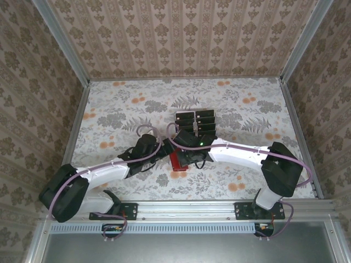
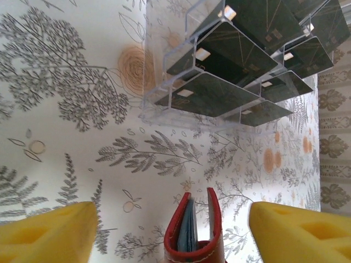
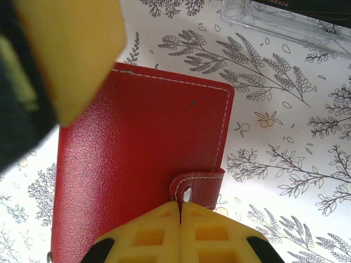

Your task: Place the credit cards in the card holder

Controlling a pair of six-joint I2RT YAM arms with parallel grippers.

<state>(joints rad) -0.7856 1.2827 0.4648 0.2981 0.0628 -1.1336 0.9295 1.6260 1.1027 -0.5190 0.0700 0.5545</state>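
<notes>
One red wallet (image 3: 142,159) stands on its edge on the flowered tabletop (image 2: 82,137), slightly open, with greyish pockets showing between its two covers. The right pincer (image 3: 180,222) is closed, its two yellow pads pressed together on the wallet's single snap tab. The left pincer (image 2: 174,233) is spread wide, one pad on each side of the wallet and neither touching it. Just beyond the wallet sits one clear tiered rack (image 2: 159,109). It holds the black cards (image 2: 219,93) in two columns; eight can be counted from the left wrist.
</notes>
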